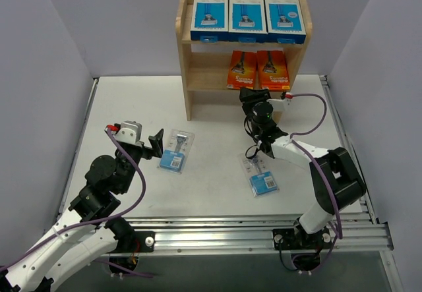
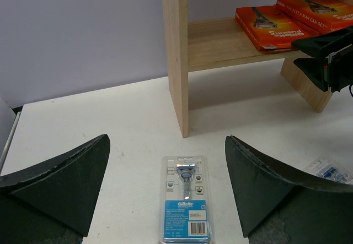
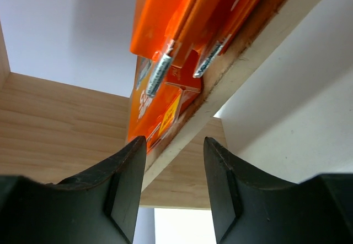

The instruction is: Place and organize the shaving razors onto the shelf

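The shelf [image 1: 183, 74] stands at the back of the table. Three blue-and-white razor boxes [image 1: 247, 16] stand in a row on its top tier. Two orange razor boxes [image 1: 257, 69] lie side by side on the middle tier. My right gripper [image 1: 254, 96] sits at the front edge of that tier, just below the orange boxes [image 3: 157, 106], partly open with nothing between its fingers [image 3: 127, 189]. A clear blister razor pack [image 1: 177, 149] lies flat on the table. My left gripper [image 1: 158, 144] hovers at its near end, wide open, with nothing between the spread fingers.
A second blister razor pack [image 1: 262, 175] lies on the table beside the right arm, and its corner [image 2: 331, 169] shows in the left wrist view. The shelf's bottom tier [image 1: 217, 101] holds nothing visible. Grey walls close in the table on the left, the back and the right.
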Robot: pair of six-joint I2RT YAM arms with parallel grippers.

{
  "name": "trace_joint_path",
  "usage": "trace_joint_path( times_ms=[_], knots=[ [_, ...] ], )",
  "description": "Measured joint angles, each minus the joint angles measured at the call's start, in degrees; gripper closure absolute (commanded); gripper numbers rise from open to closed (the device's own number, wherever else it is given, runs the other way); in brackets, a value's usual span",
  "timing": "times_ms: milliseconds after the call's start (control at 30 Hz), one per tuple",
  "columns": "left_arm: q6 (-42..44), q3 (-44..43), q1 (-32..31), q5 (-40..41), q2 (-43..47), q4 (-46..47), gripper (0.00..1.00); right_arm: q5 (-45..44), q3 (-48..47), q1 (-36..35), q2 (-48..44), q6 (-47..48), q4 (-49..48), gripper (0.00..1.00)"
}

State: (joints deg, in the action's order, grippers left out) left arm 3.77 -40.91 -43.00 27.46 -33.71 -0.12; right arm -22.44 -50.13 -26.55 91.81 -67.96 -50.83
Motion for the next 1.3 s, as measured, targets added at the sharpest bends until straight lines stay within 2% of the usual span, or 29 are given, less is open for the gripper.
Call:
trace_joint_path(
  times_ms=[200,1300],
  knots=[
    [0.13,0.02,-0.22,-0.02,0.0,-0.02,0.06,0.0,-0.33,0.22,0.92,-0.96,-0.22,0.68],
    [1.42,0.07,-1.2,0.0,0.17,0.0,0.06,0.44,-0.7,2.23,1.73,-7.43,-4.66,1.0]
  ],
)
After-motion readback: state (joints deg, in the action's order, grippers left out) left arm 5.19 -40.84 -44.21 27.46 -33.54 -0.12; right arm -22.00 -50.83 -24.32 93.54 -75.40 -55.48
